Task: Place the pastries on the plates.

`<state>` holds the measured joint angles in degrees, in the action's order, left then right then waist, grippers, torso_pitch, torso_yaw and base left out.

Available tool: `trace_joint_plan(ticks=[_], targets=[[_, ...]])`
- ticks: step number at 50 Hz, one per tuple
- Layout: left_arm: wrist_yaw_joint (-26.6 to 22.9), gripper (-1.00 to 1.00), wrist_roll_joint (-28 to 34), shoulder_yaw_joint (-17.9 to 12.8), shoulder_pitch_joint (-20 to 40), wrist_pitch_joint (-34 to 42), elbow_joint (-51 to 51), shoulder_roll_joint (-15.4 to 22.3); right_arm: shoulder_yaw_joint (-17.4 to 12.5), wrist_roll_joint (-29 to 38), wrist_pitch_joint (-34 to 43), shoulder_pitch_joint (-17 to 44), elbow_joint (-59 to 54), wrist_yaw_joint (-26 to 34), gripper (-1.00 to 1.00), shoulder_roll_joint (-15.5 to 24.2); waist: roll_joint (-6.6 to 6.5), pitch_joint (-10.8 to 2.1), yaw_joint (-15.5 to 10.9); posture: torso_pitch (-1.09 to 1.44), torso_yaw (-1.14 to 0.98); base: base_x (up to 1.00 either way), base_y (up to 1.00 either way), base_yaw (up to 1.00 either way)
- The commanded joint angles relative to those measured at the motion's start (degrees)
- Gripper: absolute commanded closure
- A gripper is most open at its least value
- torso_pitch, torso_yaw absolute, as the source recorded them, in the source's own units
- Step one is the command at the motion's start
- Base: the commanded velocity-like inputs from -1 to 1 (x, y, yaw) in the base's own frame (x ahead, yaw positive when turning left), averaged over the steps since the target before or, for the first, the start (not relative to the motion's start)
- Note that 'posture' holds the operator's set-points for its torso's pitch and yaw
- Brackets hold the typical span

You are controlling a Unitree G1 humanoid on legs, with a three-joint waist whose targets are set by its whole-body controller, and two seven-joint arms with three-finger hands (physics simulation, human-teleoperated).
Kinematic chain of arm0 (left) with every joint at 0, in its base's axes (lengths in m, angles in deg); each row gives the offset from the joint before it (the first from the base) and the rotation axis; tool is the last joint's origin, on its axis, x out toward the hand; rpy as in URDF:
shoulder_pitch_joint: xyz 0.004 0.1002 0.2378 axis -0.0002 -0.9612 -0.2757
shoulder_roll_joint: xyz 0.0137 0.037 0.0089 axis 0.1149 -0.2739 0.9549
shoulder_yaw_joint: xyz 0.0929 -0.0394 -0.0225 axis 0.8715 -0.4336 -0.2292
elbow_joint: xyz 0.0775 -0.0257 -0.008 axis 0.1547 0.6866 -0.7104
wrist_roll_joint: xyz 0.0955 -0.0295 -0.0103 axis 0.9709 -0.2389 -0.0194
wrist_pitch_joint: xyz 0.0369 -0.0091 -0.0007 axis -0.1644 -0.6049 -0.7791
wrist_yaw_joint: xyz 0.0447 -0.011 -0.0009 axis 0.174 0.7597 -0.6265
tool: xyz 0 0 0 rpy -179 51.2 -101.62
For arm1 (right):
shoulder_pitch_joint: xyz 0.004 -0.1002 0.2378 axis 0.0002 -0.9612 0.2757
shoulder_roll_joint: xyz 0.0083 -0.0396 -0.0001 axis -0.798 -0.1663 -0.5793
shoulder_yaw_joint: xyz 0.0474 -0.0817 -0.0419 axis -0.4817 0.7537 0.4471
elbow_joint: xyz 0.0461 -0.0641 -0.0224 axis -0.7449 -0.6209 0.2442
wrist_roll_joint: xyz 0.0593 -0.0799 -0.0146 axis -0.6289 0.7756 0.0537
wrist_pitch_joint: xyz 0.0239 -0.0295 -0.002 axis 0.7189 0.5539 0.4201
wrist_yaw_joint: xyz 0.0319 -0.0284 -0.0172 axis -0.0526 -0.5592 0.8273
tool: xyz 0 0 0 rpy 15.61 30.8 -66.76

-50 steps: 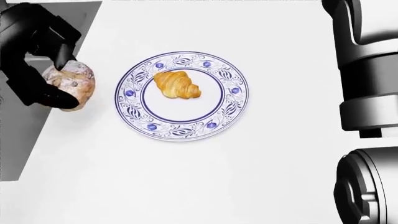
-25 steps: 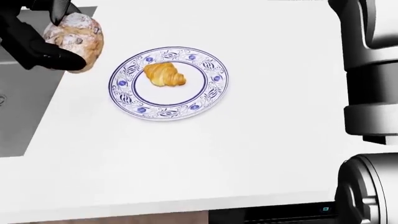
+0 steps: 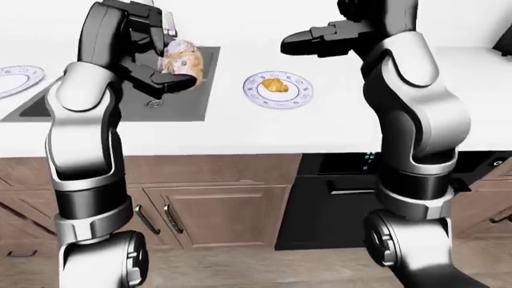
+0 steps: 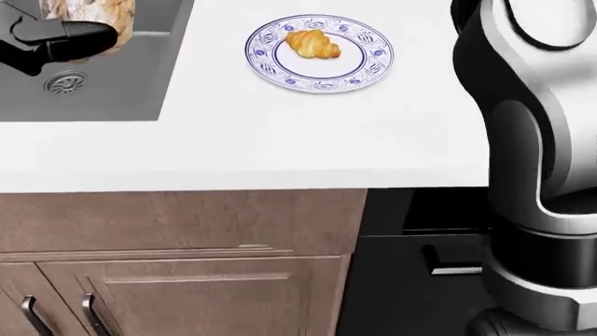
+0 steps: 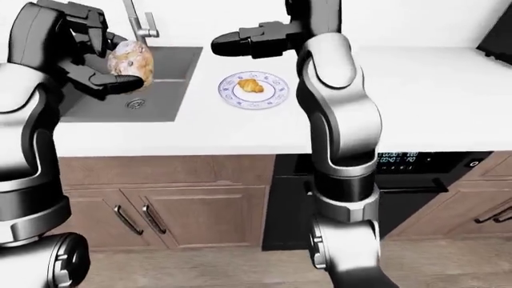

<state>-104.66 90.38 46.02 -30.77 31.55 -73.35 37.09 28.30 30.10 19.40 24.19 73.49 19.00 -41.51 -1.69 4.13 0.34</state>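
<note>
The muffin (image 5: 129, 60) sits high at the upper left of the right-eye view, clamped in the left hand (image 5: 102, 57), whose black fingers (image 3: 160, 80) wrap under and behind it. It hangs above the sink (image 5: 164, 96), well clear of the basin floor and its drain (image 4: 65, 82). The faucet (image 5: 137, 24) rises just behind it.

The croissant (image 4: 311, 43) already lies on the blue-patterned plate (image 4: 369, 66) at the top centre of the head view, a little toward the plate's upper left, so that half of the task looks done. A second plate (image 3: 17, 77) shows at the far left edge of the left-eye view, beyond the sink on the white counter (image 4: 280, 147), and nothing can be seen on the part of it that shows; it is the likely place for the muffin.

The right hand (image 5: 244, 39) hovers above the counter near the upper centre of the right-eye view, fingers stretched out flat and holding nothing.

As a handling judgement, the muffin should be light and soft, with a crumbly crust that dents or sheds under a hard squeeze. Its rounded, lumpy top gives little flat surface, so hold is best taken low around the sides, with one finger beneath for support, much as the grip stands now. Setting it down base-first would keep it from rolling.
</note>
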Motion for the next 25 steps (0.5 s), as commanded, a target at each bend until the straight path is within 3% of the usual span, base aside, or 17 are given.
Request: trace_joint_plan(ticks=[1,3,4,8,9,10,12,14,19,22,25], targets=[[2.7,1.00,-1.8,-0.4,1.4,-1.4,-2.4,0.5,-0.4,-0.6,-0.4,0.1,2.1,-0.7,-1.00,0.6,-0.72,-1.07,0.4,0.00,0.00,0.00,0.00,0.00],[3.2,1.00,-2.7,-0.3,1.0,-1.2,-3.2,0.6,-0.2,-0.2,-0.7,-0.4,2.8,-0.9,-1.00,0.7,-0.04,-0.75,0.2,0.00,0.00,0.00,0.03,0.00],[4.7,1.00,-3.1,-0.9,0.4,-1.0,-4.3,0.3,-2.0,-1.3,-2.1,-0.2,3.7,-3.3,-1.00,-0.8,-0.33,-1.71,0.3,0.00,0.00,0.00,0.23,0.00],[6.6,1.00,-4.5,-0.1,-0.1,-1.3,-4.6,0.3,-1.6,-3.4,-0.7,-3.5,9.2,-4.5,-1.00,-0.5,4.05,-1.93,0.0,0.00,0.00,0.00,0.30,0.00],[6.7,1.00,-4.7,0.1,-0.3,-1.5,-4.5,0.3,-1.8,-3.7,-0.5,-5.0,10.3,-4.9,-1.00,-0.2,6.17,-2.57,0.0,0.00,0.00,0.00,0.30,0.00],[7.2,1.00,-4.8,-0.2,-0.5,-1.3,-5.0,0.4,-2.3,-4.3,-0.2,-6.3,12.0,-5.6,-1.00,0.0,4.39,-2.19,0.4,0.00,0.00,0.00,0.29,0.00],[7.2,1.00,-5.1,-0.4,-1.6,-1.2,-6.1,0.7,-2.6,-5.7,-0.1,-9.0,14.3,-6.4,-1.00,0.4,5.04,-3.00,-0.1,0.00,0.00,0.00,0.29,0.00],[7.2,1.00,-5.3,-0.3,-2.3,-0.7,-6.8,0.9,-2.9,-6.5,-0.3,-10.1,15.1,-6.8,-1.00,0.8,4.66,-3.50,-0.1,0.00,0.00,0.00,0.30,0.00],[7.9,1.00,-6.0,-0.9,-4.2,-0.6,-8.6,0.5,-1.8,-6.6,-3.5,-12.1,14.7,-7.1,-1.00,0.3,2.37,-2.52,0.1,0.00,0.00,0.00,0.32,0.00],[7.9,1.00,-6.0,-0.5,-4.9,-0.5,-9.2,0.4,-1.3,-6.4,-4.4,-12.2,14.1,-7.0,-1.00,-0.2,2.18,-2.96,0.4,0.00,0.00,0.00,0.57,0.00],[7.9,1.00,-6.1,-0.9,-5.2,0.2,-10.1,0.6,-1.2,-6.6,-4.3,-12.2,14.5,-7.2,-1.00,-0.5,1.03,-3.00,0.7,0.00,0.00,0.00,0.58,0.00]])
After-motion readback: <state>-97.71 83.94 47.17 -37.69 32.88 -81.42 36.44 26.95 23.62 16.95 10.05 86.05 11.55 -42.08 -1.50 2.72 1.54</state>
